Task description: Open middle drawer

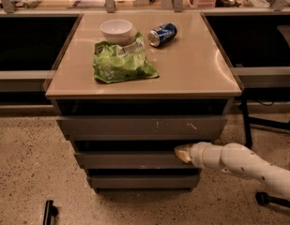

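The cabinet has three grey drawer fronts. The middle drawer (125, 160) is a plain, handleless grey front between the larger scratched top front (140, 125) and the narrowest bottom front (140, 181). My gripper (182, 153) comes in from the right on a white arm (243, 164). Its tan tip sits at the top edge of the middle drawer's front, near its right end, in the dark gap under the top drawer.
On the cabinet's tan top (191, 64) lie a white bowl (116, 30), a green chip bag (121, 63) and a blue can (162, 34) on its side. A chair base (269, 198) stands at the right. A dark object (49, 212) lies on the speckled floor.
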`<state>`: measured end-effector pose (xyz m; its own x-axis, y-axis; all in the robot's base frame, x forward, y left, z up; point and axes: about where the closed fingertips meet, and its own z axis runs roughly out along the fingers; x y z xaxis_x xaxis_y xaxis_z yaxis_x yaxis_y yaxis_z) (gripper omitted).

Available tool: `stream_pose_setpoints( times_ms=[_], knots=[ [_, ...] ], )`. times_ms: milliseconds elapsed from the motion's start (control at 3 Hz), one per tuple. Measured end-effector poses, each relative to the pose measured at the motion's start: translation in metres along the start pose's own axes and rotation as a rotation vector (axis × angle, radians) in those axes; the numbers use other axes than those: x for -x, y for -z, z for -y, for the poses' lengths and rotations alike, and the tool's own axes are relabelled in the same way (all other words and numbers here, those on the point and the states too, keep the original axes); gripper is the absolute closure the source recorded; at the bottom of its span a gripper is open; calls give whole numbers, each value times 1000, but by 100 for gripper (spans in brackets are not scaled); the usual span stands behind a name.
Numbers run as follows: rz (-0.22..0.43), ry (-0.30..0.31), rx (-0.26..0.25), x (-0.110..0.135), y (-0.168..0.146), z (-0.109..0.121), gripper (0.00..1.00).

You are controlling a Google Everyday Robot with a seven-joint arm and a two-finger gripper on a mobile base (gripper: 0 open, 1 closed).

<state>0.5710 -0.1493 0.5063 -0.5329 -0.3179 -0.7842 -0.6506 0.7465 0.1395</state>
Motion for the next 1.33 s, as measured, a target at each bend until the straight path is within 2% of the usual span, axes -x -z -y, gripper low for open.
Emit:
stream_pose_setpoints(
  times_ms=[333, 667, 1000, 1333],
  knots=[
    [44, -31, -87, 5, -4, 40, 100],
    [48, -31, -93, 7, -4, 42, 100],
    [34, -39, -68, 0, -10, 41, 100],
    [15, -73, -30, -14, -23, 47, 100]
  ],
)
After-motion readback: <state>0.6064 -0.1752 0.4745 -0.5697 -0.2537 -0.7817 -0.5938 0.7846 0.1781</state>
